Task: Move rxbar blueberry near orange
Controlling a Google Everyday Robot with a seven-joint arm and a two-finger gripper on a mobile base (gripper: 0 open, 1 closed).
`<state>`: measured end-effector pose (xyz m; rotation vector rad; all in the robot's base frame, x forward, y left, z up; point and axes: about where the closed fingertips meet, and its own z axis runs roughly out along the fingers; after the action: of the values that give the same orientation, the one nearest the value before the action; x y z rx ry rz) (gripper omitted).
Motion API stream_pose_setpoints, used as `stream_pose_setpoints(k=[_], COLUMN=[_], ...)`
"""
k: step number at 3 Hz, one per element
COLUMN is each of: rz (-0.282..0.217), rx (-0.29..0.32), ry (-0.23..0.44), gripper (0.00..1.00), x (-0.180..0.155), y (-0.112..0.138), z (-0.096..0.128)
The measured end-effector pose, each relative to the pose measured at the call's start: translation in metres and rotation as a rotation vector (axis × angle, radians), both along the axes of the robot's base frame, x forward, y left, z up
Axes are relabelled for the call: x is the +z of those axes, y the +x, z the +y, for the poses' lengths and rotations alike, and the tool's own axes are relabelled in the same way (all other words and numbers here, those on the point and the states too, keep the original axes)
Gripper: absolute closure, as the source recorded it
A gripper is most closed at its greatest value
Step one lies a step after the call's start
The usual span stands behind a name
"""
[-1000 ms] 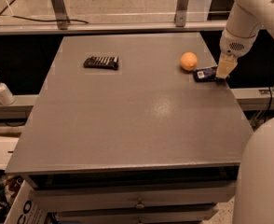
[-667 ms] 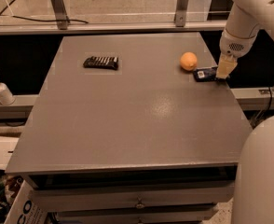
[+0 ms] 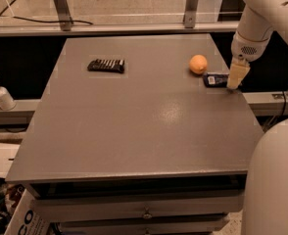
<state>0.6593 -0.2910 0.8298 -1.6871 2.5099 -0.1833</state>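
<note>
The rxbar blueberry [image 3: 215, 80], a dark blue bar with a white label patch, lies flat near the table's right edge. The orange [image 3: 198, 64] sits just to its upper left, a small gap apart. My gripper [image 3: 235, 79] hangs from the white arm at the bar's right end, its pale fingers [image 3: 236, 75] pointing down at or over that end. The bar's right part is hidden behind the fingers.
A black bar with white stripes [image 3: 106, 65] lies at the table's back left. A soap dispenser bottle [image 3: 1, 95] stands left of the grey table [image 3: 134, 126]. The robot's white body [image 3: 274, 180] fills the lower right. Drawers sit under the table front.
</note>
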Motion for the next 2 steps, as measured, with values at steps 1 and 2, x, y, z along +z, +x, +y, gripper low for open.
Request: stream_pose_setpoints(k=[1, 2], rz=[0.003, -0.087], rx=[-0.003, -0.001], ry=[0.002, 0.19], gripper=[0.0, 0.0], x=[-0.001, 0.04], y=[0.0, -0.004], z=[-0.001, -0.035])
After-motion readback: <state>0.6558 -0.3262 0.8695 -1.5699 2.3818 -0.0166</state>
